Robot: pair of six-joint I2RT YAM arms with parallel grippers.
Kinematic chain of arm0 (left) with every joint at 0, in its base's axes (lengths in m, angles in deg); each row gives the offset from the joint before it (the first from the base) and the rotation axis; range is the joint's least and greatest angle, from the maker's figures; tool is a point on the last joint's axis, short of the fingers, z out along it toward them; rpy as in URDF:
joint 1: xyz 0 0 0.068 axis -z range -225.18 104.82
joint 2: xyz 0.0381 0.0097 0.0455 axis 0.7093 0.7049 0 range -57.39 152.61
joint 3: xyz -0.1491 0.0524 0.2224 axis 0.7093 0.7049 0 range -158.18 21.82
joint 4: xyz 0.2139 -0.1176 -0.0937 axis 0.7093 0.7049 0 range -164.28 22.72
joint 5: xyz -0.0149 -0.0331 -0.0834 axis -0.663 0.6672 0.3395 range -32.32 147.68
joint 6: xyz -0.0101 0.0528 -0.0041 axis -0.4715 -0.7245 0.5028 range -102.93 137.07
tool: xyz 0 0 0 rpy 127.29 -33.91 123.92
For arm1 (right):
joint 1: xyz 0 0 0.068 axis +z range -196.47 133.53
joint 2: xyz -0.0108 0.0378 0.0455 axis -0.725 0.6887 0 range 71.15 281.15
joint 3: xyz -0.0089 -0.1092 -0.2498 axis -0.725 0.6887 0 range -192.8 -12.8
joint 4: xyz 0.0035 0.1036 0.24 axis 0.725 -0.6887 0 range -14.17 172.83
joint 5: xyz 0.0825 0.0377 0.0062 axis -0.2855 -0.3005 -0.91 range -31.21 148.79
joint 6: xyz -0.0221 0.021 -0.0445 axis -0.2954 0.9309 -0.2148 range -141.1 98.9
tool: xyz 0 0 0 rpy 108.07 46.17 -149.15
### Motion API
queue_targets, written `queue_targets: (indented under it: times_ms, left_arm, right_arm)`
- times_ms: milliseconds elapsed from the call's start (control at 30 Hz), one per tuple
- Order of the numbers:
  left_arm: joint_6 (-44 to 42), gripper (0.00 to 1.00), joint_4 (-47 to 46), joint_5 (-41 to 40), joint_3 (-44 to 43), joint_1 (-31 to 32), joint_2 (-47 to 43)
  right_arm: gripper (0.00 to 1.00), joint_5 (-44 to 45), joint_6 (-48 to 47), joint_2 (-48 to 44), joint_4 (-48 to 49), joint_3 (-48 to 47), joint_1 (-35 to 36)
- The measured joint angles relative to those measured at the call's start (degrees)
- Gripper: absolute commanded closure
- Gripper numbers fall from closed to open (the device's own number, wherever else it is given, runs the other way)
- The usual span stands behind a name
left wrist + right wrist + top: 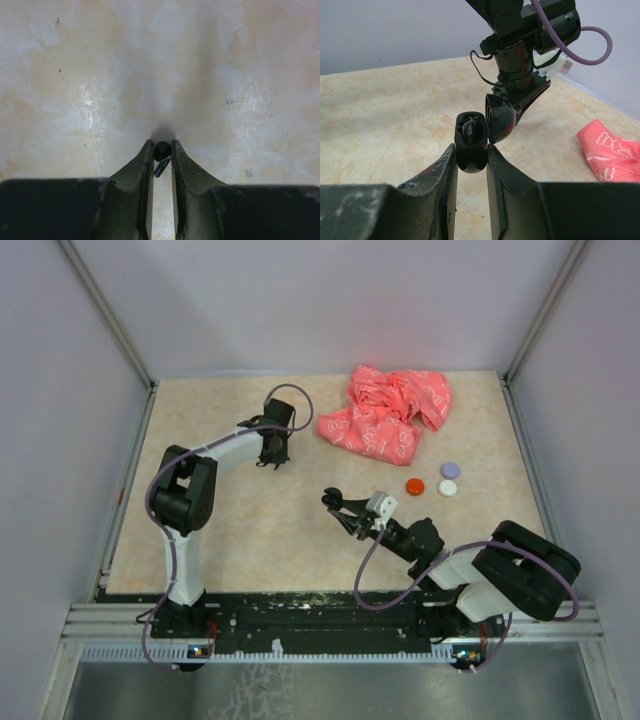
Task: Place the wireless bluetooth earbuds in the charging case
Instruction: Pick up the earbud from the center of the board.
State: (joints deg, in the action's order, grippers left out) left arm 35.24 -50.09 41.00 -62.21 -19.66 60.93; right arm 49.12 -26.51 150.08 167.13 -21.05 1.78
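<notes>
My left gripper (272, 462) points down at the table at the back left. In the left wrist view it (161, 145) is shut on a small black earbud (162, 151) pinched at the fingertips, just above the table. My right gripper (338, 506) reaches toward the table's middle and is shut on the black charging case (471, 147). The case stands upright between its fingers with its lid (500, 119) swung open to the right. One dark earbud (473, 128) appears to sit inside the case. The case also shows in the top view (345, 508).
A crumpled pink bag (385, 412) lies at the back right and shows in the right wrist view (612, 152). Three small discs, red (415, 485), purple (450, 469) and white (448, 487), lie right of the case. The left arm (520, 60) stands to the left of the case.
</notes>
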Motion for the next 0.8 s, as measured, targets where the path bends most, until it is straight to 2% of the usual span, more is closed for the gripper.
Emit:
queue_targets:
  times_ms: [200,333,567,800]
  left_arm:
    - [0.20,0.86,-0.22,0.85,0.33,-0.17,-0.22]
    - [-0.02,0.88,-2.80,2.69,6.05,-0.17,-4.24]
    - [-0.02,0.93,-8.57,7.06,18.64,-0.17,-18.95]
    - [0.04,1.00,-22.49,14.16,31.87,-0.02,-36.54]
  right_arm:
    - [1.00,-0.35,0.00,0.00,-0.04,0.00,0.00]
    - [1.00,-0.68,0.00,0.00,-0.11,0.00,-0.02]
    - [1.00,-0.72,0.00,0.00,-0.09,0.00,-0.02]
    - [1.00,0.13,-0.02,-0.59,-0.37,-0.09,-0.02]
